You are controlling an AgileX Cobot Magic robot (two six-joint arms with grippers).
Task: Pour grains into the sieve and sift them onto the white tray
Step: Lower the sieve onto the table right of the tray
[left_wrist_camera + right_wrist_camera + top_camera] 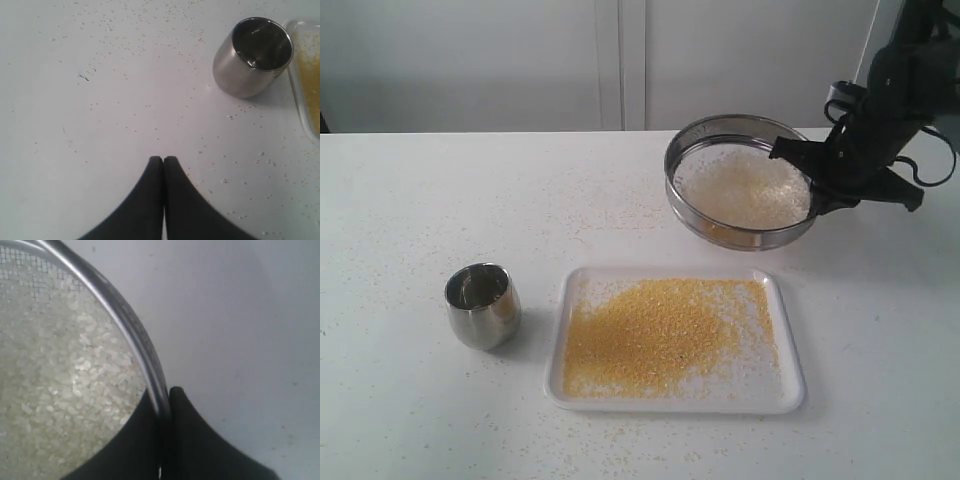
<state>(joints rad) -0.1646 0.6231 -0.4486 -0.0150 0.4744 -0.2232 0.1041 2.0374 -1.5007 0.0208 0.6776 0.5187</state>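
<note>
Right tool (162,392): clamped on the rim of the sieve (125,320), one finger inside the ring and one outside. I judge the sieve a stiff, light steel ring. Its wall is thin and smooth, so a pinch from one side may let it swivel. I would hold it by the wall, never by the mesh (30,270).

In the exterior view the sieve is at upper right, beyond the white tray (778,388) and not over it. I cannot tell whether it rests on the tabletop (410,200).

Grains (660,335): yellow fines lie spread on the tray, with strays on the tabletop. Whitish rice (745,190) lies on the mesh, loose and likely to spill if I tip the ring.

Left tool (163,160): fingers together, empty, near the cup (252,55) beside the tray.
</note>
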